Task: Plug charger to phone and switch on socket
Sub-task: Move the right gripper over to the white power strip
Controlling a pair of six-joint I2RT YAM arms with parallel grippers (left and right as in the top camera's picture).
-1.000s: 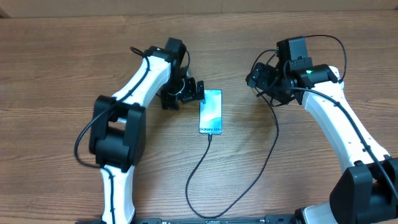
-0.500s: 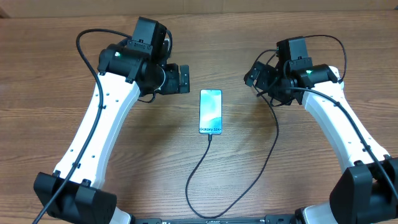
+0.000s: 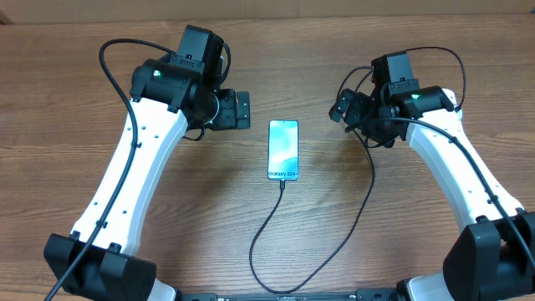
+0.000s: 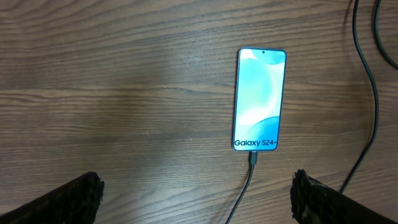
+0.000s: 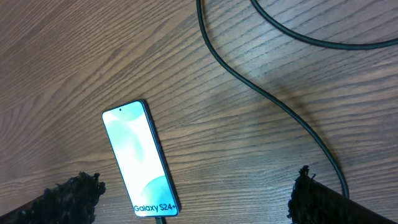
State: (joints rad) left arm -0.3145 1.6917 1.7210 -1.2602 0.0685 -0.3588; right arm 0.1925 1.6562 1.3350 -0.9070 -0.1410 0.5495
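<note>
phone with charger plugged in lay between the grippers, touching neither. left gripper and right gripper both stood wide, empty

desk was brown wood-grain, grain running left-right, filling nearly the whole overhead view. pale beige strip ran along the far edge; couldn't tell if wall or board. lighting was even and diffuse, with soft shadows and a faint pale sheen on the wood in the left wrist view.
</note>
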